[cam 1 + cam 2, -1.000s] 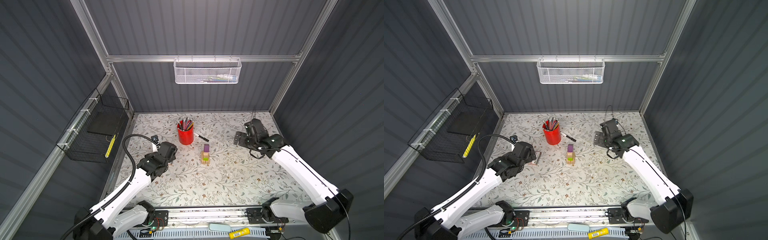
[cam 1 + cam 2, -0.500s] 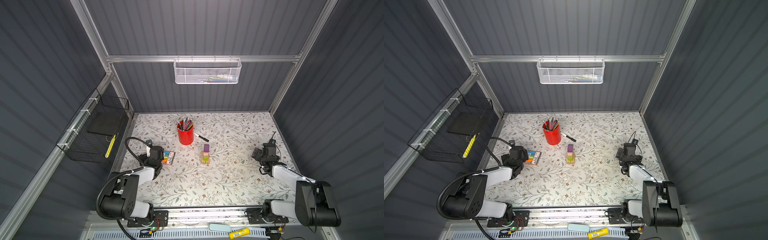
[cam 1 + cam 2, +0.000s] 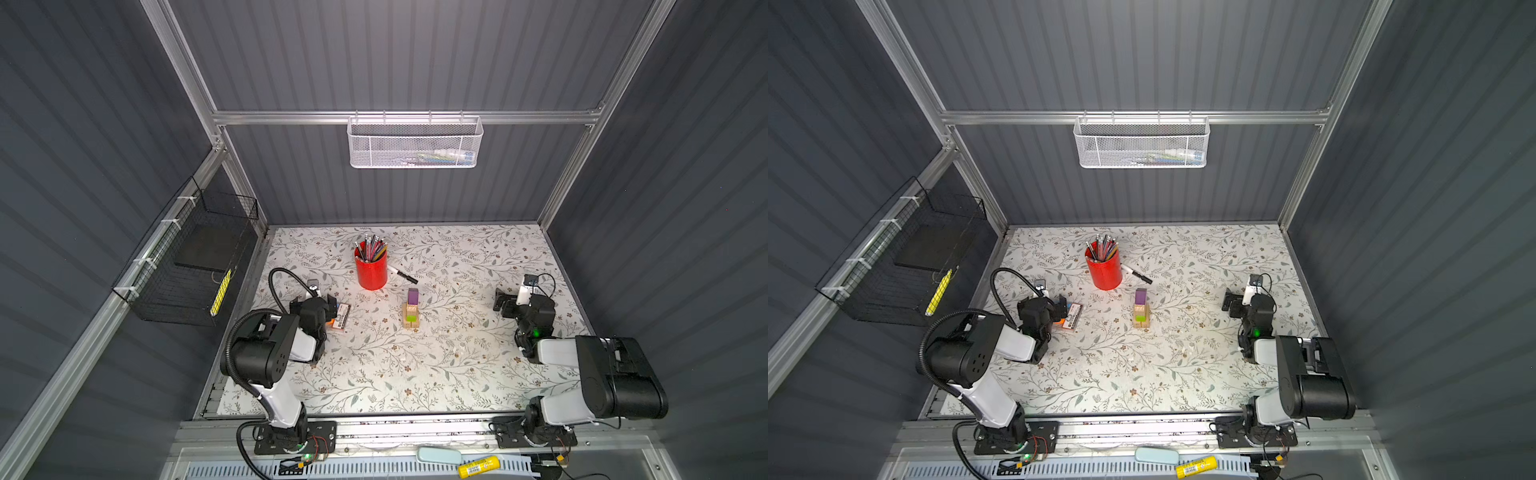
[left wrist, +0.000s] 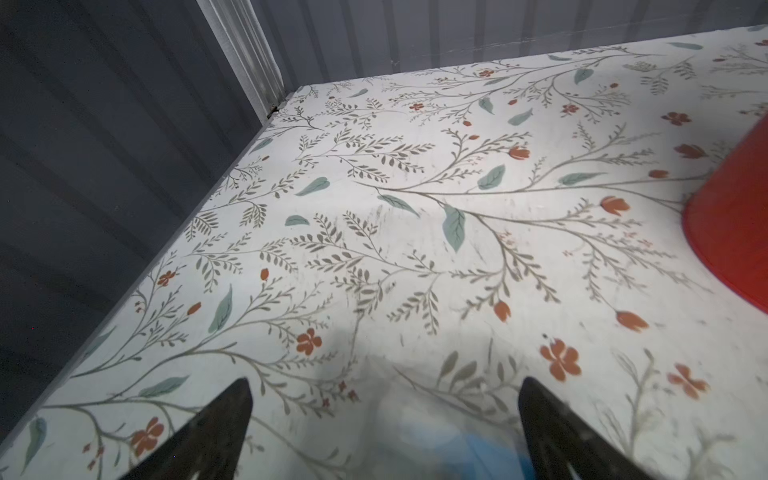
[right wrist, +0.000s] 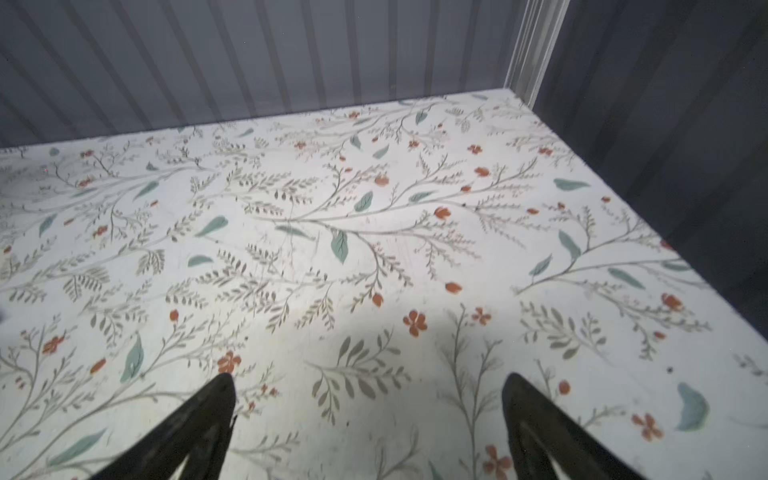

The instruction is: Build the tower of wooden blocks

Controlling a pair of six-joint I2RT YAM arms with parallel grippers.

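The tower [image 3: 411, 311] [image 3: 1141, 311] stands mid-table in both top views: pale wood blocks stacked with a lime green block [image 3: 411, 318] low in the front and a purple block [image 3: 413, 296] on top. No loose wood blocks show on the table. My left gripper [image 3: 314, 302] [image 3: 1044, 305] sits low at the table's left, well clear of the tower. In the left wrist view it [image 4: 384, 399] is open and holds nothing. My right gripper [image 3: 519, 301] [image 3: 1248, 303] rests low at the right side. It [image 5: 368, 390] is also open, over bare tabletop.
A red pencil cup [image 3: 371, 270] [image 4: 731, 232] stands behind the tower, a black marker [image 3: 403, 275] beside it. A small colourful box [image 3: 341, 316] lies just right of my left gripper. A white mesh basket [image 3: 415, 143] hangs on the back wall, a black wire basket [image 3: 195, 266] on the left wall.
Both arms have pulled back from the middle and folded down toward their bases, grippers now low at the table's sides. The small box, formerly covered by the left arm, shows. The tower is unchanged.
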